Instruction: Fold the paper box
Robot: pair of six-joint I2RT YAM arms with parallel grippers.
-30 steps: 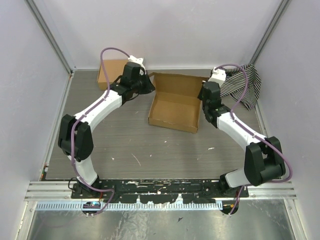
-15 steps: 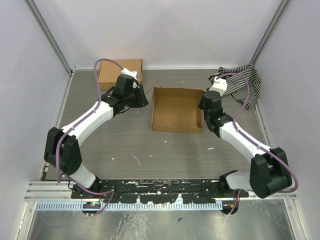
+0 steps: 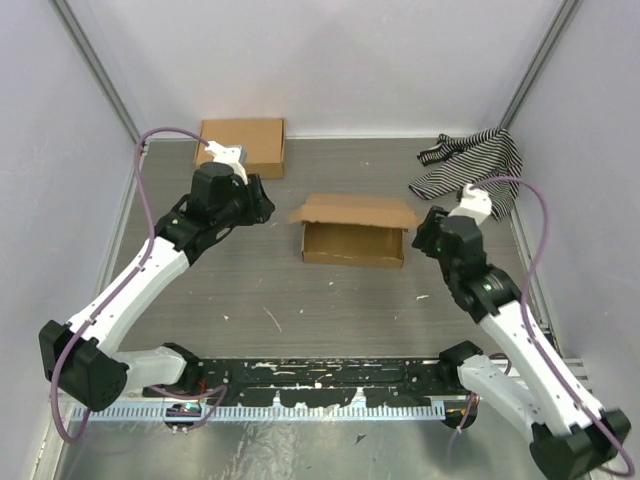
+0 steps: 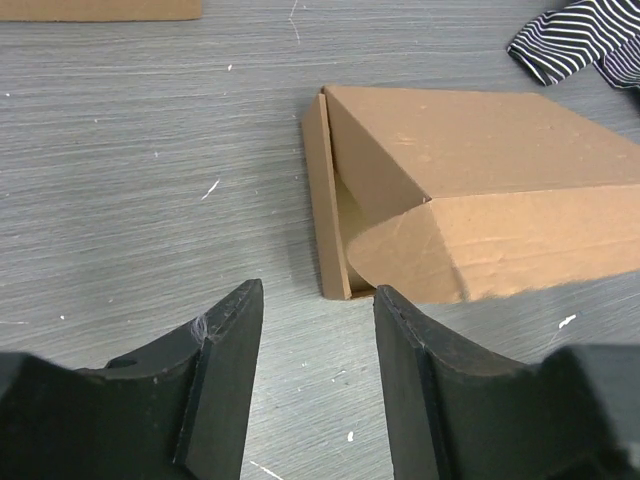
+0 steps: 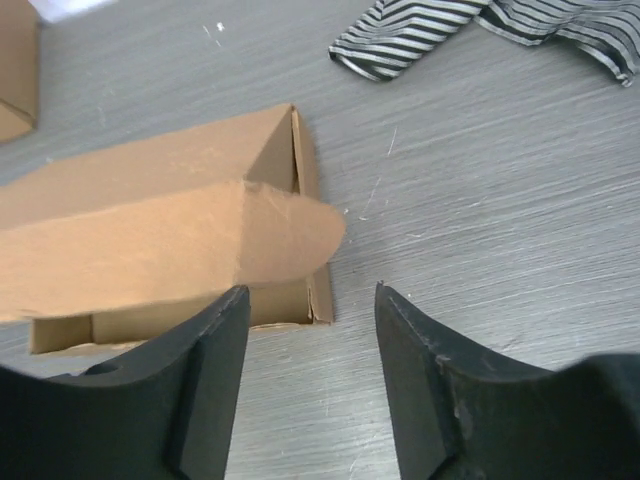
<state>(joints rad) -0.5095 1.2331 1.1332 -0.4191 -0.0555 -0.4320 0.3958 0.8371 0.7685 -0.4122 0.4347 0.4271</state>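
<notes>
The paper box (image 3: 354, 244) lies in the middle of the table, its lid (image 3: 355, 211) leaning forward over the tray with rounded flaps sticking out at both ends. My left gripper (image 3: 264, 206) hovers open just left of the box, touching nothing. In the left wrist view the box (image 4: 480, 150) lies beyond the open left gripper (image 4: 318, 290). My right gripper (image 3: 424, 241) is open off the box's right end. The right wrist view shows the box (image 5: 150, 230) ahead and to the left of the open right gripper (image 5: 312, 290), with its near right corner between the fingertips.
A compact brown box (image 3: 243, 145) sits at the back left by the wall. A black-and-white striped cloth (image 3: 470, 165) lies bunched at the back right. White walls close in the table on three sides, and a metal rail (image 3: 320, 385) runs along the near edge.
Both grippers have opened and pulled back from the box's ends toward the near side. The lid, standing open behind the tray a second ago, now leans forward over it.
</notes>
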